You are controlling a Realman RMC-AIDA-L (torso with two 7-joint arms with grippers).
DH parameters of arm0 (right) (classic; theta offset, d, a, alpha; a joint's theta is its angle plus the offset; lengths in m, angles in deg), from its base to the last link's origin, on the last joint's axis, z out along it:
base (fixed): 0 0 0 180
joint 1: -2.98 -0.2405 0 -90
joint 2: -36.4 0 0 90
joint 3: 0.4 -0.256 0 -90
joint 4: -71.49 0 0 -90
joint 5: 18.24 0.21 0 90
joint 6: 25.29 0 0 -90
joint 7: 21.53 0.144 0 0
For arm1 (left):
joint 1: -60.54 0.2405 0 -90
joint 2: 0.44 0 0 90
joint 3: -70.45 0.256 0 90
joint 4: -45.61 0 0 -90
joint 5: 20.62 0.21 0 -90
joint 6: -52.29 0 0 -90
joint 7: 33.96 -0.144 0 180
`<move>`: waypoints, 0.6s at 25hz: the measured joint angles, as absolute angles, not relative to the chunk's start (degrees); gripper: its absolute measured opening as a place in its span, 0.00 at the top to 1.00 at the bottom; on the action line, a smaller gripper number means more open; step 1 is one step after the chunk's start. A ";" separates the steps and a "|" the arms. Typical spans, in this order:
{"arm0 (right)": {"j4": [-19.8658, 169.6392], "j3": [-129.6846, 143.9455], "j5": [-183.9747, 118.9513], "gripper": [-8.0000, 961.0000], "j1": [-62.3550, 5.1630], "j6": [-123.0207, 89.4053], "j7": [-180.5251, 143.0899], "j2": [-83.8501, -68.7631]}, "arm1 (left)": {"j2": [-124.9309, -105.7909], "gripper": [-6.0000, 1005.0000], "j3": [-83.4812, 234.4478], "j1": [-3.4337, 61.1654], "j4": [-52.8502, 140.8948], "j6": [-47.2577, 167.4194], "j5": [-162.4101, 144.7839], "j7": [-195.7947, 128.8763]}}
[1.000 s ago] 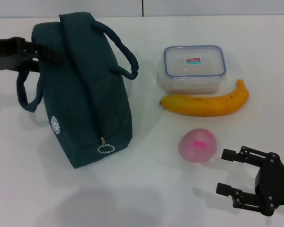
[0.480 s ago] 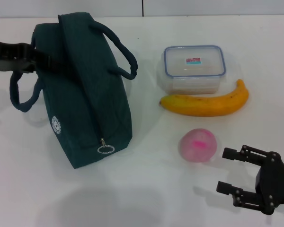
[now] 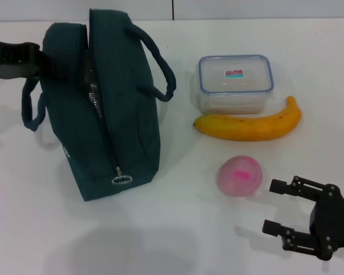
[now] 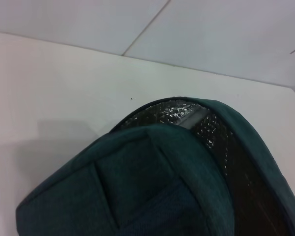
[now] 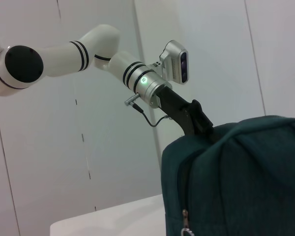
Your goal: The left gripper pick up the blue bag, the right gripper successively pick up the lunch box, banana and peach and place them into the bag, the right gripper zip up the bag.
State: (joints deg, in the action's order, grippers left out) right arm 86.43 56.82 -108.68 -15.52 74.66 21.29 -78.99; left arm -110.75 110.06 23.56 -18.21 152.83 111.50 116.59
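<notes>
The left gripper (image 3: 46, 60) reaches in from the robot's left, slanting down at the height of the bag's top; its black body runs up against the bag's (image 3: 112, 114) far left end, its tips hidden there; behind it the white arm bends at the elbow; the right gripper (image 3: 278, 209) rests at near right, jaws spread wide and holding nothing, tips pointing left.

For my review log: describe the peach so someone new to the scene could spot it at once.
Start at the dark teal bag on the white table; toward the robot's right lie the lunch box and the banana. The peach sits nearer the robot than the banana, the only round, pale pink item.
</notes>
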 joint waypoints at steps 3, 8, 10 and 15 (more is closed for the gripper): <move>86.35 56.82 -108.58 0.26 -15.51 74.71 21.35 -78.99 | -110.75 0.88 110.16 23.54 -18.07 153.24 111.21 116.37; 84.14 56.71 -103.95 0.26 -15.52 75.99 21.65 -78.99 | -110.63 0.95 110.14 23.63 -17.79 154.49 108.38 116.20; 82.10 56.72 -99.58 0.26 -15.37 76.79 22.68 -78.97 | -110.60 0.95 110.02 23.72 -17.77 155.32 106.73 116.19; 77.66 56.72 -87.69 0.26 -15.45 74.90 36.13 -78.91 | -110.57 0.95 110.06 23.76 -16.98 155.93 104.78 116.14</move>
